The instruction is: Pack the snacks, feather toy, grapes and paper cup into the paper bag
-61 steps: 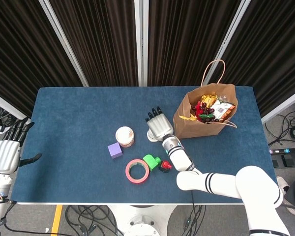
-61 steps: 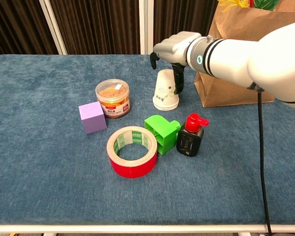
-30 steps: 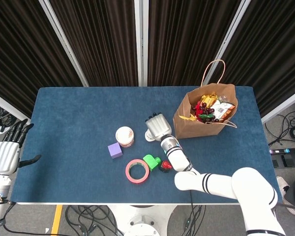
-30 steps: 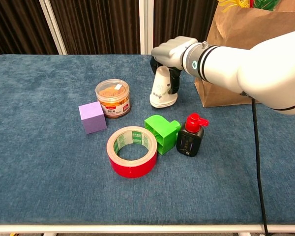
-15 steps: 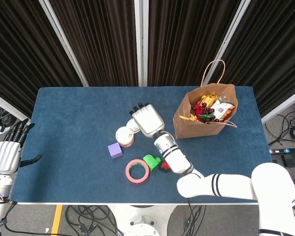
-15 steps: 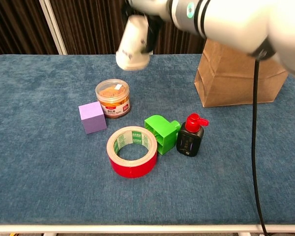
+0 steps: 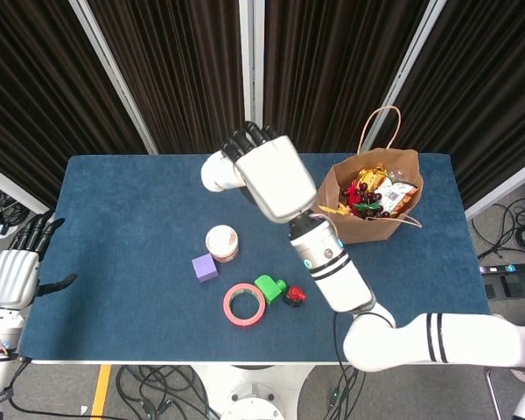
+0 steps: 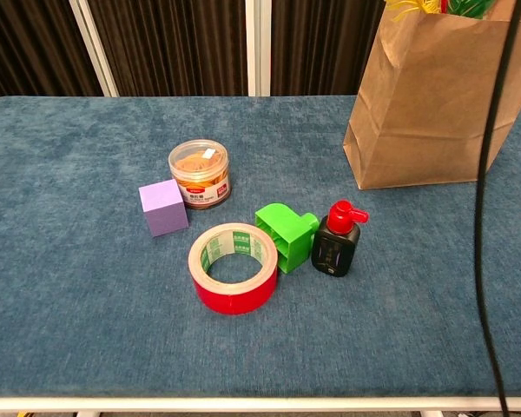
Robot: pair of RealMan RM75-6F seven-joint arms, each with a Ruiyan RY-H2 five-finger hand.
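The right hand (image 7: 276, 175) has lifted the paper cup (image 7: 217, 171) clear off the tabletop (image 7: 122, 210), fingers wrapped round it, high near the far edge. Only carrying it over the paper bag (image 7: 367, 206) remains. The left hand (image 7: 16, 271) idles spread, holding nothing.

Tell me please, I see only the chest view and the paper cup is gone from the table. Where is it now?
Observer: The right hand holds the paper cup high above the table, fingers around it.
Operator: Is it over the paper bag?
Observer: No. The paper bag stands to the right of the cup; the cup is not above its opening.
Operator: And the left hand?
Observer: The left hand is at the table's left edge, holding nothing.
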